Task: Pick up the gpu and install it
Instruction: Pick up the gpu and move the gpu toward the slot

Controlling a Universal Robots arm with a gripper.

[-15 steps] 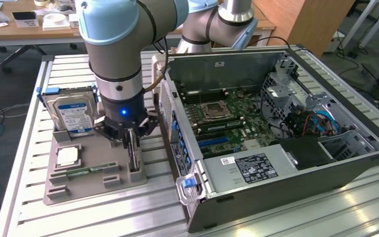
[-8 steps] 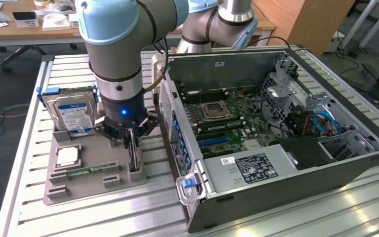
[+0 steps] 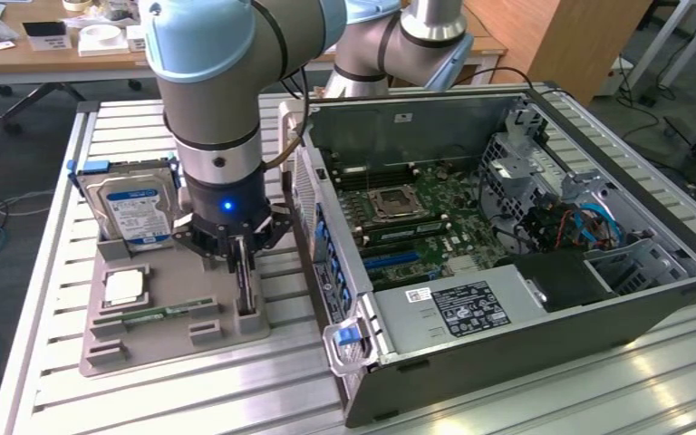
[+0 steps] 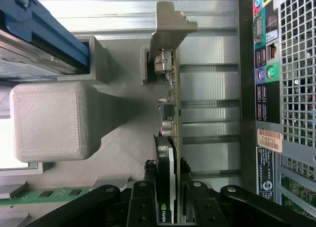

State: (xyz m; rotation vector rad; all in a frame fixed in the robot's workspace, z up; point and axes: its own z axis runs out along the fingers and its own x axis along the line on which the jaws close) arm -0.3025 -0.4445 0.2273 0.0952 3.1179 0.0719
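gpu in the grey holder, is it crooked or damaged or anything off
Nothing stands out. The gpu stands upright on its edge in its slot of the grey holder, straight and with no visible damage, and the gripper is closed squarely on its two faces. The hard drive and memory stick sit in their own slots.

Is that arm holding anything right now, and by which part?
The gripper pinches the gpu by its upper edge, one finger on each flat face, while the card stands on edge in the gray holder.
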